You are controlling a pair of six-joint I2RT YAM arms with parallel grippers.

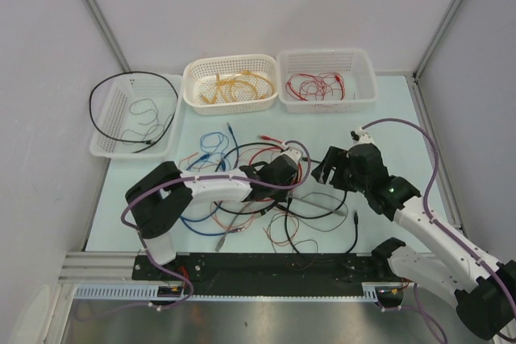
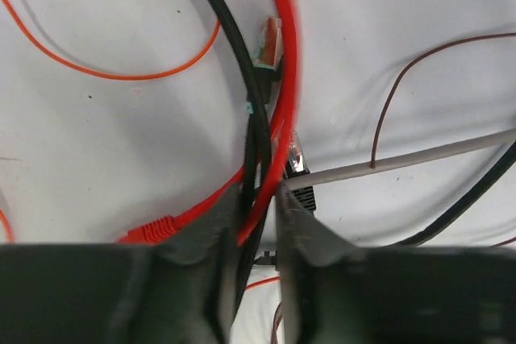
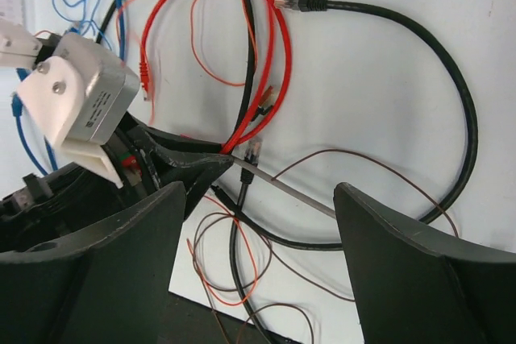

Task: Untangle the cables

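The red cable (image 2: 284, 78) is enclosed between the narrow jaws of the left gripper (image 2: 256, 199) (a black cable (image 2: 234, 46) too); a firm pinch cannot be told. Only red should be taken. The right gripper (image 3: 262, 195) is held wide open, empty.

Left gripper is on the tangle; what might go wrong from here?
1. The left gripper pinches the red cable and a black cable together; lifting may drag both and tighten the knot.
2. The grey cable crosses right beside it and could snag.
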